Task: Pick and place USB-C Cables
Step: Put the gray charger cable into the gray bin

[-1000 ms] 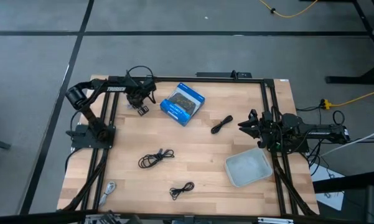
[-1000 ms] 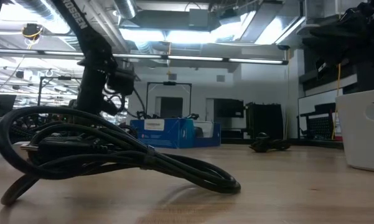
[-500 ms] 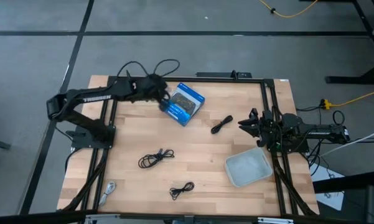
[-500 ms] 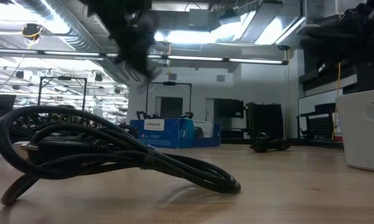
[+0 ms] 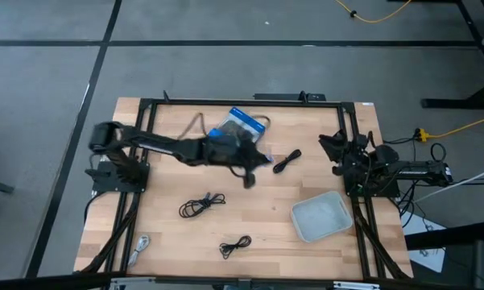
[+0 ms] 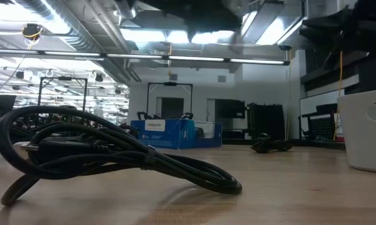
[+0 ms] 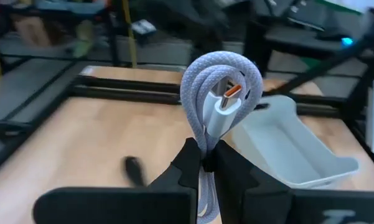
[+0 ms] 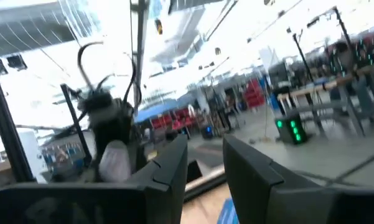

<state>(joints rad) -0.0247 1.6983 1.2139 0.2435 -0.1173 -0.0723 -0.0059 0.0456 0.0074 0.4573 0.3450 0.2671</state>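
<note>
A: Which claw is at work, and what does it hold?

B: The left claw (image 7: 206, 163) is clamped on a pale grey cable (image 7: 221, 93), folded into a tight loop; its silvery plug with an orange insert stands up inside the loop. In the high view this left claw (image 5: 246, 171) is stretched out over the middle of the surface (image 5: 169, 177), at about 5 o'clock from the blue box (image 5: 240, 129).

A: Where are the other cables?

B: One black cable (image 5: 286, 162) lies at 3 o'clock from the left claw, near it. A second black cable (image 5: 202, 205) lies at 7 o'clock from that claw, and a third black cable (image 5: 235, 245) at 6 o'clock, near the front edge. In the low view a black coil (image 6: 106, 156) fills the foreground. A second pale cable (image 5: 141, 242) lies at the front left corner, beside the frame rails.

A: And the bin?

B: The grey bin (image 5: 320, 217) sits at 4 o'clock from the left claw, well apart from it; the left wrist view shows the same bin (image 7: 286, 149) beyond the held loop.

A: The right arm?

B: The right claw (image 5: 328, 145) waits at the right edge of the surface, at 12 o'clock from the bin. In its own wrist view its fingers (image 8: 168, 165) stand apart, holding nothing.
</note>
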